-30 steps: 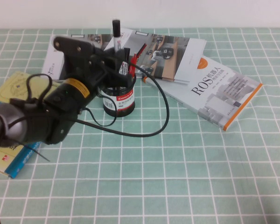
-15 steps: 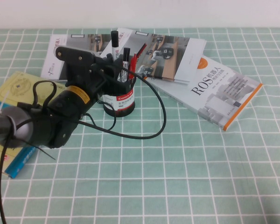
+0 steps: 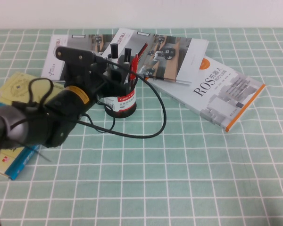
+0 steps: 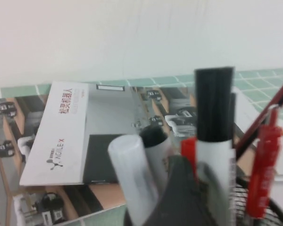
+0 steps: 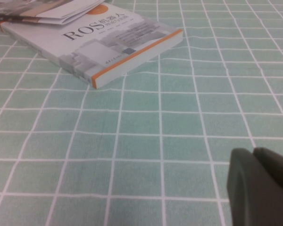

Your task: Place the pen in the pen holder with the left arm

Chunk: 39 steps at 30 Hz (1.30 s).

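The pen [image 3: 113, 49], white barrel with its black cap up, stands in the black mesh pen holder [image 3: 121, 101], only its top above the rim. My left gripper [image 3: 117, 69] hovers at the holder's rim around the pen tops and looks open. In the left wrist view one dark finger [image 4: 179, 197] shows beside a black-capped white marker [image 4: 214, 103], with the mesh [image 4: 240, 205] behind; no second finger shows there. My right gripper [image 5: 262, 188] is shut and empty, low over the green tablecloth, out of the high view.
Another black-capped marker [image 3: 128, 54] and red pens [image 3: 137, 59] stand in the holder. Books lie around it: the ROS book [image 3: 226, 92], an open magazine [image 3: 170, 54], a white booklet [image 3: 56, 59] and a yellow book [image 3: 14, 94]. A black cable [image 3: 161, 117] loops over the cloth.
The pen has dropped a little deeper into the holder, while the left arm's wrist came down a little and its gripper opened. The left arm's elbow and cables shifted slightly.
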{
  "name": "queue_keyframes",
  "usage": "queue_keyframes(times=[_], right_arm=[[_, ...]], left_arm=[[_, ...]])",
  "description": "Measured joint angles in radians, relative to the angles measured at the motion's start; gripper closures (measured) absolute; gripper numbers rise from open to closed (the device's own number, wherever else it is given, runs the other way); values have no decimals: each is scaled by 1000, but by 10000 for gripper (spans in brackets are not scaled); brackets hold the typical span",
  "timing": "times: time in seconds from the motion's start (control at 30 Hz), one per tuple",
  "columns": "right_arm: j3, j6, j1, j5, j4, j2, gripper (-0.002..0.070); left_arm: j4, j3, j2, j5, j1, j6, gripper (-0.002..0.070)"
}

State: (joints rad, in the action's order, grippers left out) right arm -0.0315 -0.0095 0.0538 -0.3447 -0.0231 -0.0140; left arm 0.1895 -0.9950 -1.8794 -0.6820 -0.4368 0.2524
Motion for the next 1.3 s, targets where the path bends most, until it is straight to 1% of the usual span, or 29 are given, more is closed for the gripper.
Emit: queue_keyframes(times=[0.07, 0.1, 0.17, 0.3, 0.33, 0.4, 0.53, 0.73, 0.83, 0.97, 1.03, 1.13, 1.3], right_arm=[[0, 0, 0, 0, 0, 0, 696], [0, 0, 0, 0, 0, 0, 696], [0, 0, 0, 0, 0, 0, 696], [0, 0, 0, 0, 0, 0, 696], [0, 0, 0, 0, 0, 0, 696], [0, 0, 0, 0, 0, 0, 696], [0, 0, 0, 0, 0, 0, 696], [0, 0, 0, 0, 0, 0, 696], [0, 0, 0, 0, 0, 0, 696], [0, 0, 0, 0, 0, 0, 696], [0, 0, 0, 0, 0, 0, 696], [0, 0, 0, 0, 0, 0, 696], [0, 0, 0, 0, 0, 0, 696]], left_arm=[[4, 18, 49, 37, -7, -3, 242], [6, 34, 85, 49, -10, -7, 260], [8, 74, 164, 55, -17, -17, 326], [10, 190, 360, 60, -27, -39, 562], [12, 222, 413, 71, -30, -39, 602], [12, 282, 516, 105, -30, -39, 645], [12, 378, 709, 235, -30, -36, 670], [12, 518, 981, 422, -32, 15, 675], [12, 574, 1073, 510, -32, 49, 675], [12, 626, 1131, 639, -32, 49, 676], [9, 634, 1135, 708, -32, 31, 676], [2, 636, 1137, 780, -32, 46, 676], [-3, 636, 1139, 807, -32, 53, 676]])
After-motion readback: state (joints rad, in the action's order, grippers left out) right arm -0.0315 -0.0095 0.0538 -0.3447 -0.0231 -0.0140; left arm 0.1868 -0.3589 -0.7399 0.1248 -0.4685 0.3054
